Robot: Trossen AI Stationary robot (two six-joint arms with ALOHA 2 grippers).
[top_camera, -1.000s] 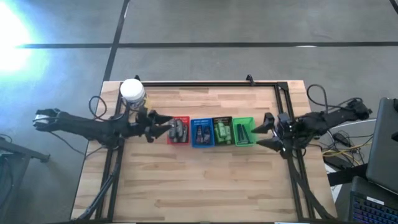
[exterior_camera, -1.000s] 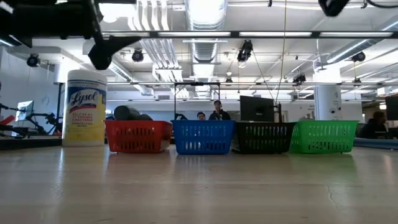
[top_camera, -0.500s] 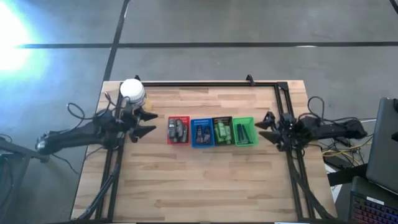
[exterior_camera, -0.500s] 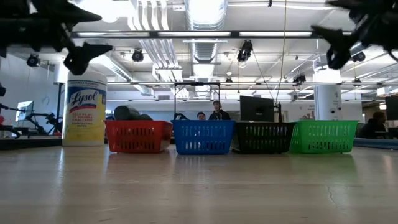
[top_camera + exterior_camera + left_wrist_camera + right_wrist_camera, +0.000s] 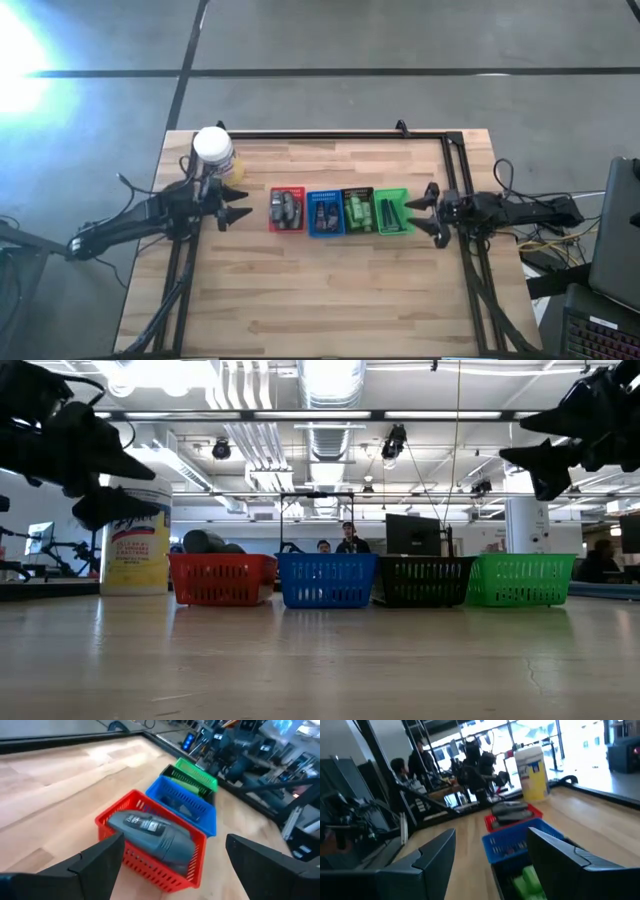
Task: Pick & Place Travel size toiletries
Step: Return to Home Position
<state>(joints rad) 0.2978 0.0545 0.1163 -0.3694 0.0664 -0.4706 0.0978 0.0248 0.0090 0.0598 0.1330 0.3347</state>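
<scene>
At upper left you have the left gripper (image 5: 152, 490), fingers spread, before a yellow cylindrical canister (image 5: 135, 565); the right gripper (image 5: 513, 442) hangs at upper right. Mid-frame, a row of red, blue, black and green slotted plastic baskets (image 5: 326, 582); dark grey bottles (image 5: 205, 541) top the red.

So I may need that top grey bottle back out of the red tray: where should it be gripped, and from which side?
Probably take the grey bottle across its middle, on its long flanks, straight down from above. It lies on its side, above the rim of the red tray, whose walls block a sideways approach.

Bright overhead light; local glare.
Glare whitens the grey concrete floor (image 5: 22, 55); white ceiling strip lights (image 5: 330, 375) silhouette the left gripper (image 5: 150, 490) and right gripper (image 5: 512, 440).
</scene>
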